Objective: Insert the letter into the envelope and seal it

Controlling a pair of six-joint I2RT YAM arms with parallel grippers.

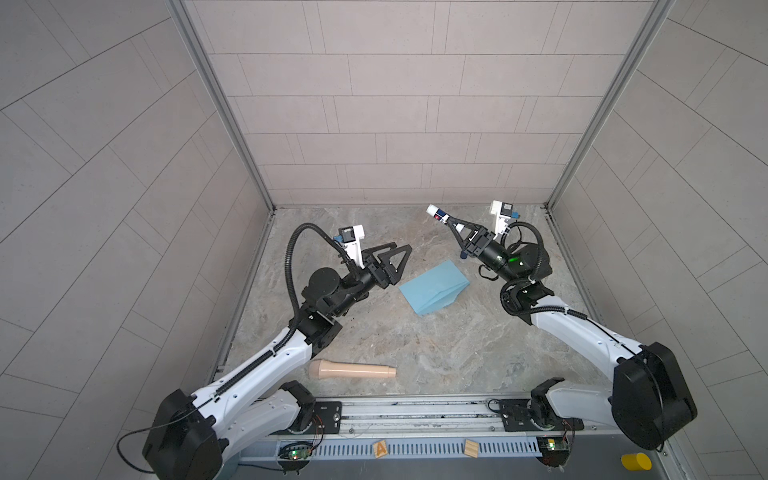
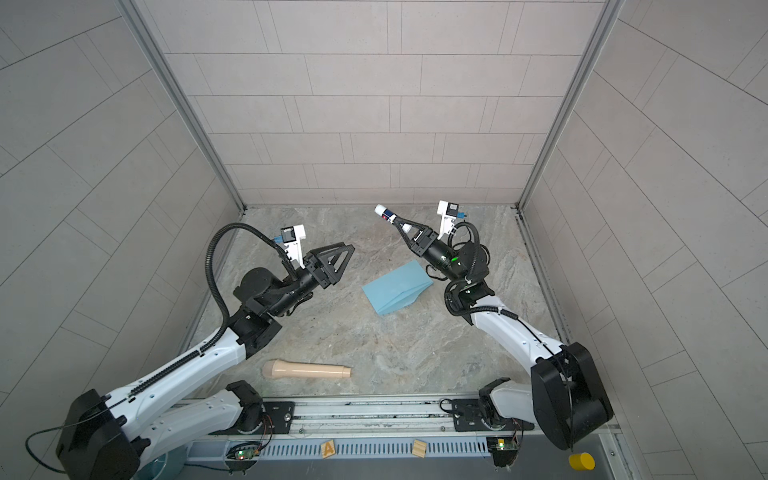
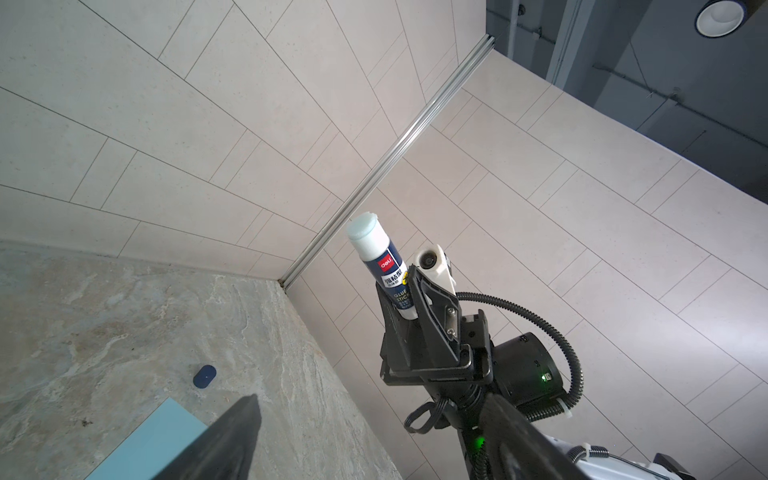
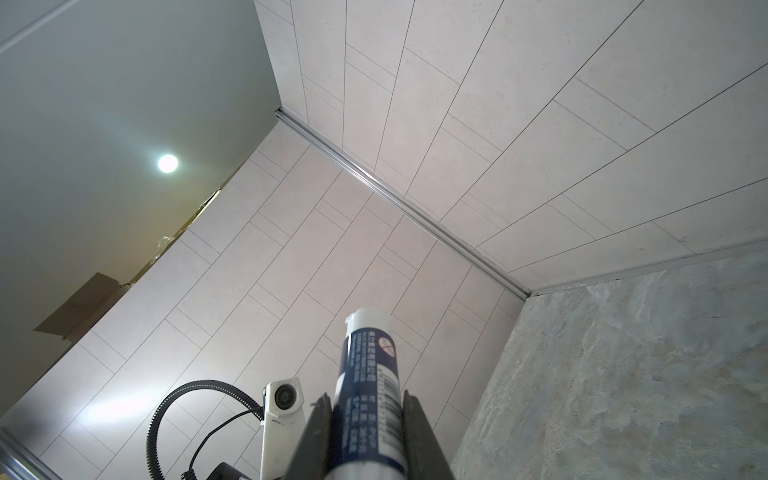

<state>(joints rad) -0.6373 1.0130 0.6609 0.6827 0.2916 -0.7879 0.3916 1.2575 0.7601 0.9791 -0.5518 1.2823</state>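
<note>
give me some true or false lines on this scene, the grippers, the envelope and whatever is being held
1. The right gripper is shut on a glue stick. True.
2. The glue stick has its cap on. False: its tip is bare, and a dark blue cap lies on the table.
3. The left gripper grips the envelope. False: it is open and empty, off to the envelope's side.
4. The envelope lies on the table between the two arms. True.
5. The letter lies in plain sight beside the envelope. False: no view shows a letter.
</note>
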